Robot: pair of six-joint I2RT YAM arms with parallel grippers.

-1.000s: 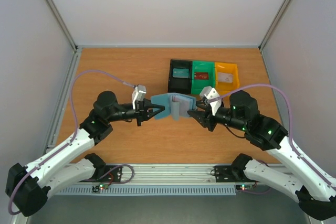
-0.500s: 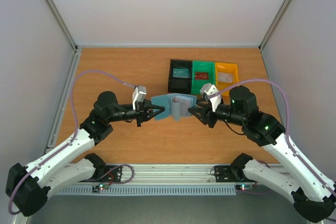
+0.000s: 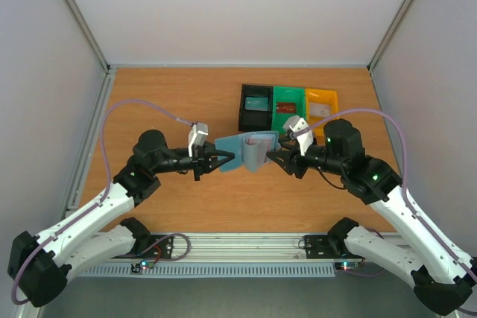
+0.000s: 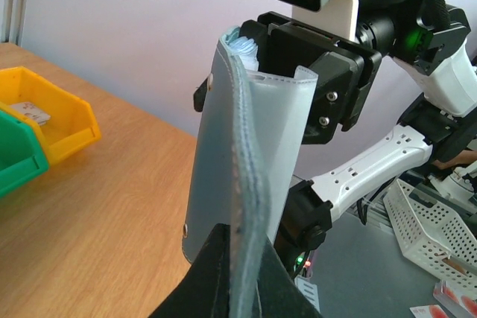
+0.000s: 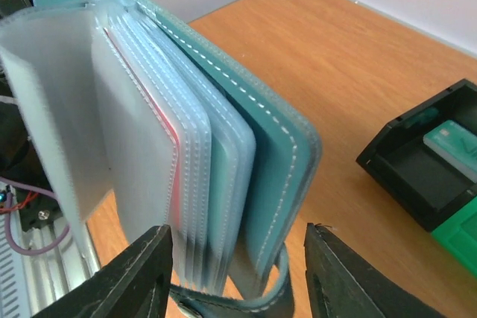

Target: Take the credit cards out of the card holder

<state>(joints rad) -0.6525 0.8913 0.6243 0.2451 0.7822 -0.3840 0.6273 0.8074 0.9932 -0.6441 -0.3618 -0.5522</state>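
The card holder (image 3: 250,150) is held upright over the middle of the worktop (image 3: 164,102), opened like a book. The left gripper (image 3: 223,159) is clenched on the card holder's left cover. The right gripper (image 3: 274,156) has its jaws half-spread either side of the clear sleeves (image 5: 134,139) and the back cover, not plainly pinching. The step looks like finding a card to pull: a red credit card (image 5: 149,97) shows edge-on inside. Next, the right jaws must narrow onto that card alone. Since a second ago the right gripper has hardly moved; the left is unmoved.

Open table (image 3: 171,102) left of the card holder (image 3: 250,150); three bins (image 3: 289,108) close behind the right tool (image 3: 273,159).
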